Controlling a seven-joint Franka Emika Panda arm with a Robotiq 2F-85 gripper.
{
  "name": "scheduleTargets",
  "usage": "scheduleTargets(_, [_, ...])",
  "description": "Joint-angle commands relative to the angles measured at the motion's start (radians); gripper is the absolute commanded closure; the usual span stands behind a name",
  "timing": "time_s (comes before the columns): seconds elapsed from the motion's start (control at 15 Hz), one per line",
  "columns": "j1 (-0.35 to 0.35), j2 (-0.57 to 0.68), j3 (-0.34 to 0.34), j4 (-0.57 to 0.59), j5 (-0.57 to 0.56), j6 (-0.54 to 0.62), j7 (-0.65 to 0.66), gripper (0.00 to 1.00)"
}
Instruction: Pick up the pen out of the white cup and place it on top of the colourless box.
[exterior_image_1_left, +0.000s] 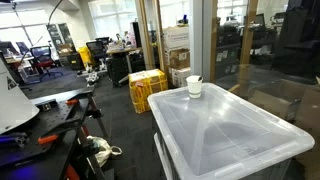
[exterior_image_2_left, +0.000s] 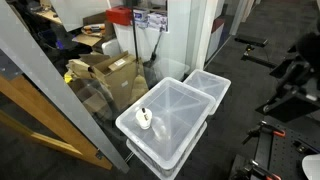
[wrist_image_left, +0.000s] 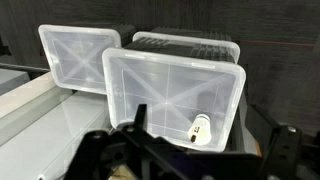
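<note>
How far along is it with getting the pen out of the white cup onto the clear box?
Nothing looks done yet. The white cup stands on the clear box lid, a dark tip, probably the pen, showing in it. In hand: the claw hangs open and empty, short of the cup. Left: grasp, lift, lay it on the lid.

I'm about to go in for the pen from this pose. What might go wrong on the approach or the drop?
1. The white cup stands near the edge of the colourless box's lid. A nudge from the end effector might tip it or push it off.
2. The pen is too small to make out clearly in any view, so lining up the grasp is uncertain.
3. The lid looks smooth and moulded with ridges, so a released pen may roll.
</note>
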Motion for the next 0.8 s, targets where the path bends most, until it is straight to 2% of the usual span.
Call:
scheduleTargets(0.0, [0.026,0.009,-0.020,0.002,-0.017,-0.003,0.016,0.00])
scheduleTargets(0.53, [0.021,0.003,-0.026,0.005,-0.037,0.004,0.011,0.00])
scheduleTargets(0.73, [0.015,-0.010,-0.056,0.007,-0.059,0.021,-0.005,0.00])
